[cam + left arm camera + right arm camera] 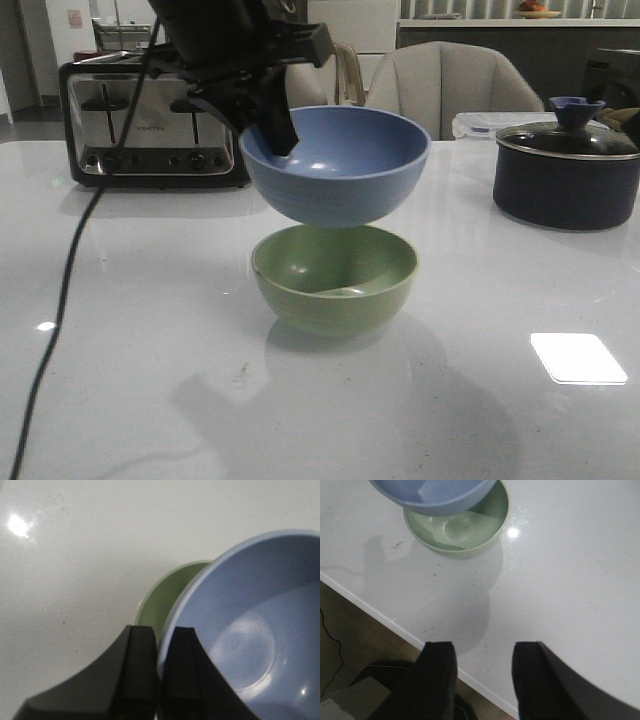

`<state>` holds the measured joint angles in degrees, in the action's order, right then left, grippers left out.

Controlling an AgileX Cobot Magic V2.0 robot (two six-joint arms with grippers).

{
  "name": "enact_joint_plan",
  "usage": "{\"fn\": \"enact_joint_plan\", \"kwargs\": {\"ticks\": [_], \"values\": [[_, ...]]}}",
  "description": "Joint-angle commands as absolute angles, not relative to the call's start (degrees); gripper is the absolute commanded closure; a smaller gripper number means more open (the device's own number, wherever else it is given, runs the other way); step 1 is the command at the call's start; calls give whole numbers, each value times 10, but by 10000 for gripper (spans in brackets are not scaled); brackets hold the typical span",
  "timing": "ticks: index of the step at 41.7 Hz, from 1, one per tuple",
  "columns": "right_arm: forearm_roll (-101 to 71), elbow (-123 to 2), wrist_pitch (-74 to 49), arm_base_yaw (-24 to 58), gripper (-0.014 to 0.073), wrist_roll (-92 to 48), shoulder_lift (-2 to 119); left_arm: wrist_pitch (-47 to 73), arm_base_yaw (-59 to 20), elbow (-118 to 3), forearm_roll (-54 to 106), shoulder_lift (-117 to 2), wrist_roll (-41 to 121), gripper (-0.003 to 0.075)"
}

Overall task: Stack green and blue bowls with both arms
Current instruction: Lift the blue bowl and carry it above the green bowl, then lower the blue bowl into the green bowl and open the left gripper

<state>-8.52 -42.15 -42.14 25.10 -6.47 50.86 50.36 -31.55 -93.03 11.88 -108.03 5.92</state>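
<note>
The pale green bowl (335,277) stands on the white table, mid-front view. The light blue bowl (340,165) hangs just above it, slightly tilted. My left gripper (272,128) is shut on the blue bowl's left rim, one finger inside and one outside. In the left wrist view the left gripper (161,636) pinches the blue bowl (250,625), with the green bowl (167,597) showing below it. My right gripper (482,652) is open and empty over the table's near edge, away from the green bowl (465,530) and the blue bowl (435,494). It is out of the front view.
A black-and-steel toaster (150,120) stands at the back left. A dark lidded pot (565,170) stands at the back right. A black cable (65,300) hangs across the left of the table. The table's near edge (395,622) runs past the right gripper, floor beyond it.
</note>
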Motion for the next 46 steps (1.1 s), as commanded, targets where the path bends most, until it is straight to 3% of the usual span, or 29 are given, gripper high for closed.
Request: {"fn": "enact_joint_plan", "kwargs": {"ticks": [1,10,22,34,46], "values": [[-85,-438,-392,250,193,-69,500,470,-326,-949,128,-1068,60,618],[-85,-438,-392,250,193,-69,500,467,-327,-949,132,-1099,60,596],[-85,-438,-392,250,193,-69,500,462,-327,-949,140,-1112,60,272],[-85,-438,-392,250,193,-69,500,490,-327,-950,134,-1043,61,281],[-85,-438,-392,250,193,-69,500,489,-367,-904,114,-885,73,281]]}}
